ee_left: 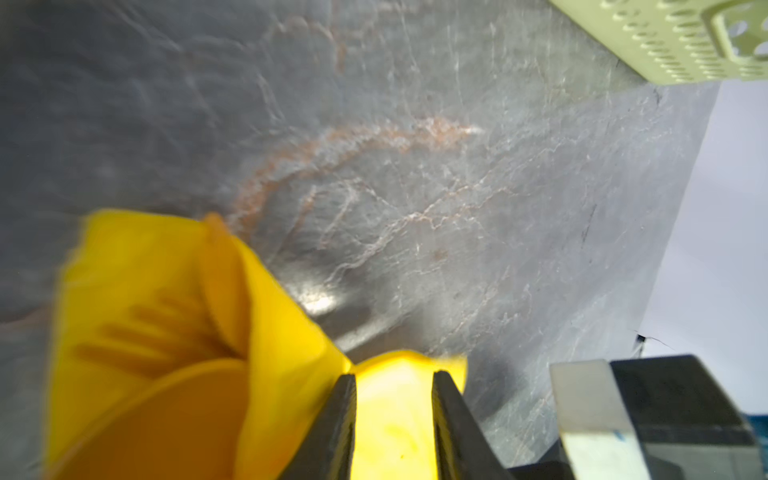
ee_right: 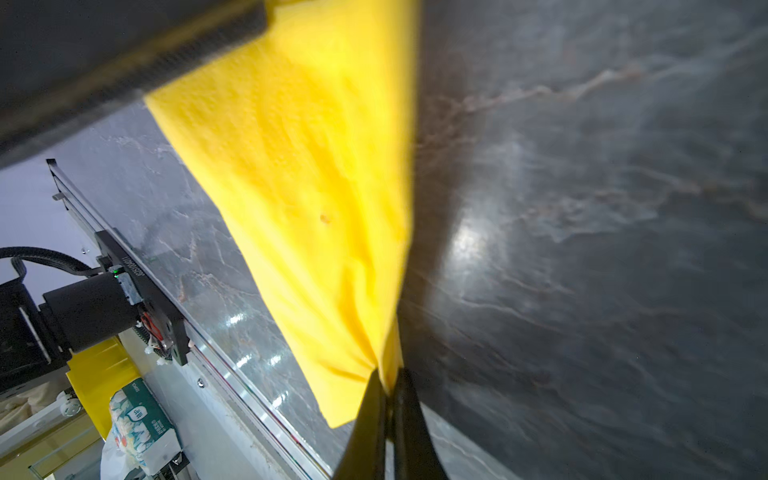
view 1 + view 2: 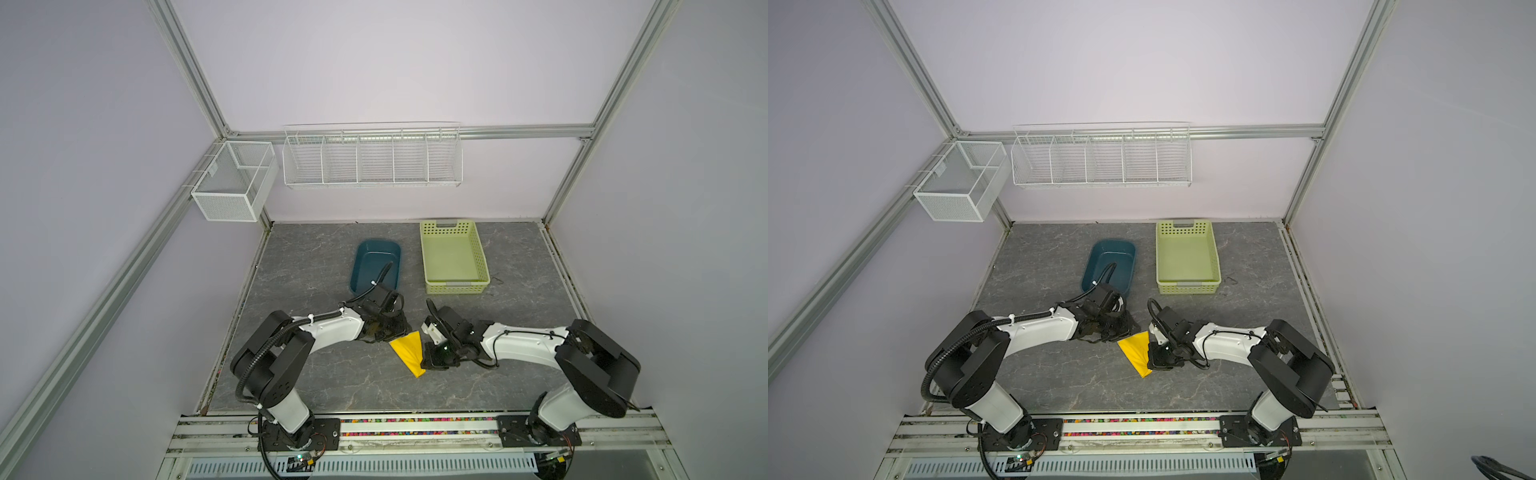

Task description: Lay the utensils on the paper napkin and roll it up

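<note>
The bright yellow paper napkin (image 3: 408, 353) (image 3: 1136, 354) lies bunched into a narrow wedge at the table's middle front, between my two grippers. My left gripper (image 3: 397, 332) (image 1: 392, 376) is at its far end, jaws apart, with napkin (image 1: 291, 332) in the gap. Inside the open fold show orange utensils: a round spoon bowl (image 1: 166, 419) and fork tines (image 1: 141, 336). My right gripper (image 3: 427, 358) (image 2: 388, 377) is shut on a pinched edge of the napkin (image 2: 311, 187) at its near right side.
A pale green perforated basket (image 3: 482, 257) (image 1: 685, 41) stands at the back right. A dark blue tub (image 3: 358, 266) sits behind my left wrist. White wire baskets (image 3: 372, 158) hang on the back wall. The table's front rail (image 2: 232, 374) runs close by.
</note>
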